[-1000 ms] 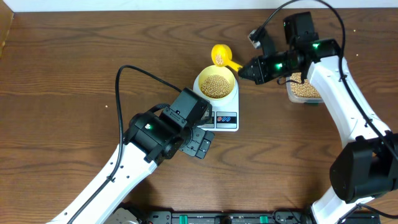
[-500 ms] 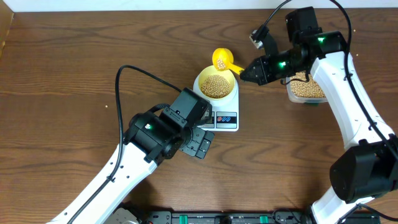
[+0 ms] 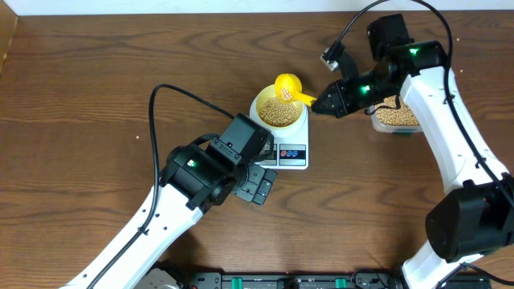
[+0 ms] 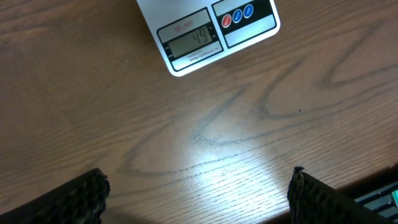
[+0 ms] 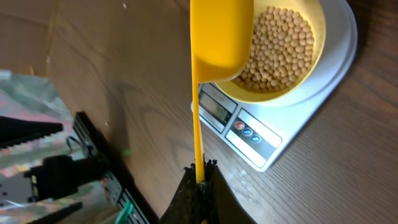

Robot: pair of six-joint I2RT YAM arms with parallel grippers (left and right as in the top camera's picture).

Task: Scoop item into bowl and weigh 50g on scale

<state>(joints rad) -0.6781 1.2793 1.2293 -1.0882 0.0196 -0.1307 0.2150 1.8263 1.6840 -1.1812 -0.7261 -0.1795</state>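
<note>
While the right gripper (image 3: 317, 102) is clamping its closed jaws on the end of the handle, the yellow scoop (image 3: 287, 86) is hanging over the far right part of the bowl (image 3: 257, 107). Its long axis is running from the gripper on the right toward the left and a little far, so the cup end is pointing away from the arm. In the right wrist view the handle is rising straight from the fingers and the cup (image 5: 221, 37) is covering the left rim of the bowl (image 5: 318, 38), with its outer side facing the camera.

The pale-yellow bowl is sitting on the far part of the white scale (image 3: 299, 127), and the tan beans (image 3: 277, 114) are filling it well up. The scale is lying with its display (image 4: 189, 42) and its red and blue buttons (image 4: 239, 15) on the near edge; the digits are looking like 49.

The left gripper (image 3: 259, 186) is hovering over the bare wooden table (image 3: 80, 96), just near of the scale, with its jaws standing wide apart and gripping nothing. A clear tub (image 3: 395, 118) with more beans is standing to the right of the scale, partly hidden under the right arm. Nothing is standing between the scoop and the bowl.
</note>
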